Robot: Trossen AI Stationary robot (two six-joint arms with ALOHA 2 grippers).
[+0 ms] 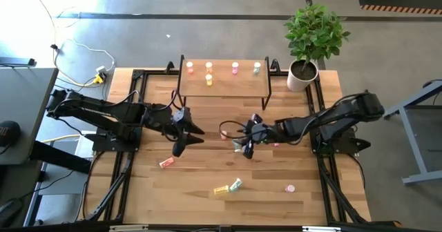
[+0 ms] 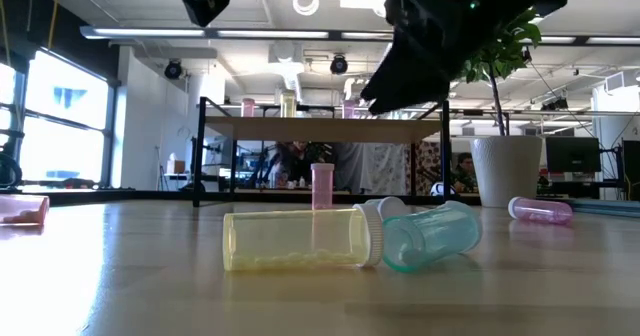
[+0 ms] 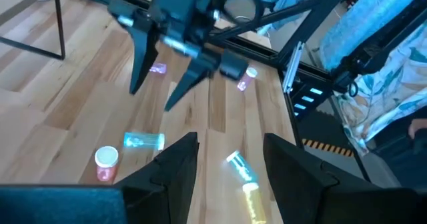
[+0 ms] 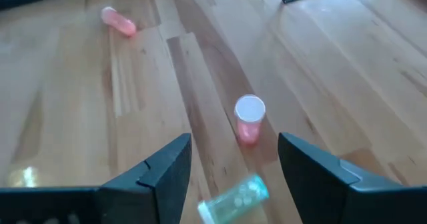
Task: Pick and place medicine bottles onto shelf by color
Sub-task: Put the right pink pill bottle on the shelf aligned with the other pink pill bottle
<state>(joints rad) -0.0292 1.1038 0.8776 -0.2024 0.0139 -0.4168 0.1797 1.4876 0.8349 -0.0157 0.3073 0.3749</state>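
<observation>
Nearest the low camera, a yellow bottle (image 2: 300, 239) and a pale green bottle (image 2: 430, 236) lie on their sides on the surface (image 1: 207, 142), the yellow one's cap against the green one's base. Behind them I see a pink bottle (image 2: 323, 186) standing upright, with another pink bottle (image 2: 541, 210) lying off to the right.

I read the right gripper (image 1: 246, 149) hovering above the middle of the surface, fingers (image 4: 167, 171) partly apart and holding nothing. Directly ahead of it stands the upright pink bottle (image 4: 249, 117), with a pale green bottle (image 4: 235, 199) lying beside it.

I read the left gripper (image 1: 178, 148) raised over the surface nearby, fingers (image 3: 175, 164) partly apart and empty.

The shelf (image 1: 224, 75) at the far edge carries five upright bottles (image 1: 208, 79). One red-orange bottle (image 1: 166, 163) lies near the left gripper.
</observation>
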